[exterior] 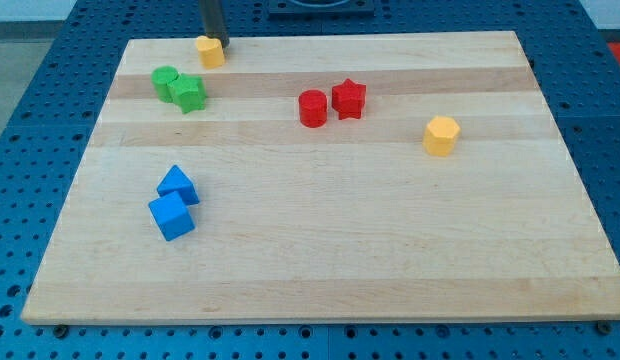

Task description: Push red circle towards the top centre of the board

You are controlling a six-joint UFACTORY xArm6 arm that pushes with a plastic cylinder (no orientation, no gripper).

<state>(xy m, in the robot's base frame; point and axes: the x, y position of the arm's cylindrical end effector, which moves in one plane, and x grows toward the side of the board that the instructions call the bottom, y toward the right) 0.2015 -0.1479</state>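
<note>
Red circle (312, 108) close beside red star (349, 98) | my tip (216, 42) behind yellow block (210, 50), end hidden | no hand

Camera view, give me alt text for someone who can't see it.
A wooden board holds a red circle beside a red star near its top centre. My tip sits far off at the view's top left, by a small yellow block. Two green blocks lie below it, two blue blocks lower left, and a yellow hexagon at the right.
</note>
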